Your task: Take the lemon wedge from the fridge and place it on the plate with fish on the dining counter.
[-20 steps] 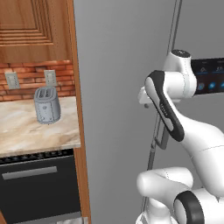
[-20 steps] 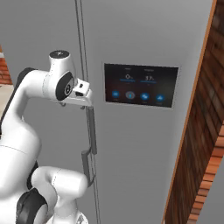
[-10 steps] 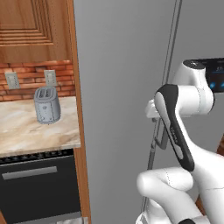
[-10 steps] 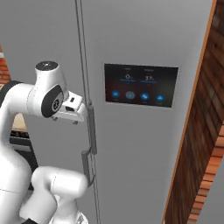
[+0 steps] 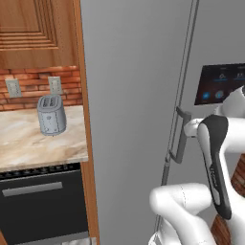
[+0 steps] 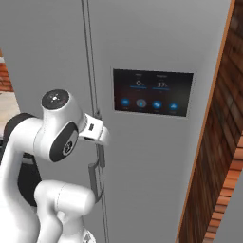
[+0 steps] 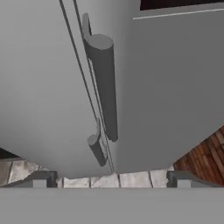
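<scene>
Over the last second the arm has swung its elbow down and across, and the hand now sits close in front of the fridge (image 6: 156, 42), just beside the seam where the two doors meet. That reads as the approach to a door handle: nothing is pulled open yet, both doors are flush, so the lemon wedge is shut away inside and cannot be seen, and neither the plate nor the dining counter is anywhere in sight.

The gripper (image 7: 111, 179) stands wide, its two dark tips far apart with nothing between them. From the hand's own view, the near bar handle (image 7: 105, 83) runs straight ahead, standing off the door face, with a second handle (image 7: 97, 150) lower down on the other side of the seam. The tips do not touch either bar.

For room, the black touch panel (image 6: 153, 92) sits up and to the right, higher than the hand, so a sideways slip would not brush it. A wooden cabinet edge (image 5: 83, 124) borders the fridge on the left, with the marbled worktop (image 5: 28, 143) and toaster (image 5: 51, 115) beyond; a brick wall (image 6: 216, 161) closes the right. I judge the door's swing needs the base to give way.
</scene>
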You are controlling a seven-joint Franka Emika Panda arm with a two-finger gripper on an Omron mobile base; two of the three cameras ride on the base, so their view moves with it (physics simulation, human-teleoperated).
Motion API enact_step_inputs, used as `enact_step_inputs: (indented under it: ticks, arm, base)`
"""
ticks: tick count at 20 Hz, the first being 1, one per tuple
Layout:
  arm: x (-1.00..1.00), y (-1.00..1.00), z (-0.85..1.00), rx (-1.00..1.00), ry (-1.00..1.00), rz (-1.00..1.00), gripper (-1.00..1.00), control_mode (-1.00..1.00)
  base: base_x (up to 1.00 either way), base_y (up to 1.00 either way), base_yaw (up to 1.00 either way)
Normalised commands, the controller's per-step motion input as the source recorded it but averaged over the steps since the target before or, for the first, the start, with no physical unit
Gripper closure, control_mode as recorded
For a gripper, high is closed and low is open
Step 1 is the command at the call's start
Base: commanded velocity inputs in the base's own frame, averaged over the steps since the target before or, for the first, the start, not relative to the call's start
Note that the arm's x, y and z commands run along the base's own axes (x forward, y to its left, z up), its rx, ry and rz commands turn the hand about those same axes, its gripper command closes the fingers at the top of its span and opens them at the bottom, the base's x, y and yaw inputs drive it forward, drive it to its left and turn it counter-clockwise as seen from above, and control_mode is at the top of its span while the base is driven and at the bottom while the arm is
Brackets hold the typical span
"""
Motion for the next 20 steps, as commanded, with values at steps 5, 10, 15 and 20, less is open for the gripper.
enact_step_inputs:
  ticks: [5, 10, 15, 20]
  arm:
    - [-0.07, -0.06, 0.0, 0.0, -0.04, 0.0, -1.0, -1.0]
    - [0.0, 0.0, 0.0, 0.0, 0.0, 0.0, -1.0, -1.0]
    - [0.0, 0.0, 0.0, 0.0, 0.0, 0.0, -1.0, -1.0]
    - [-0.22, 0.0, 0.0, 0.0, 0.0, 0.0, -1.0, -1.0]
  base:
    - [0.0, 0.0, 0.0]
    - [0.0, 0.0, 0.0]
    - [0.0, 0.0, 0.0]
    - [0.0, 0.0, 0.0]
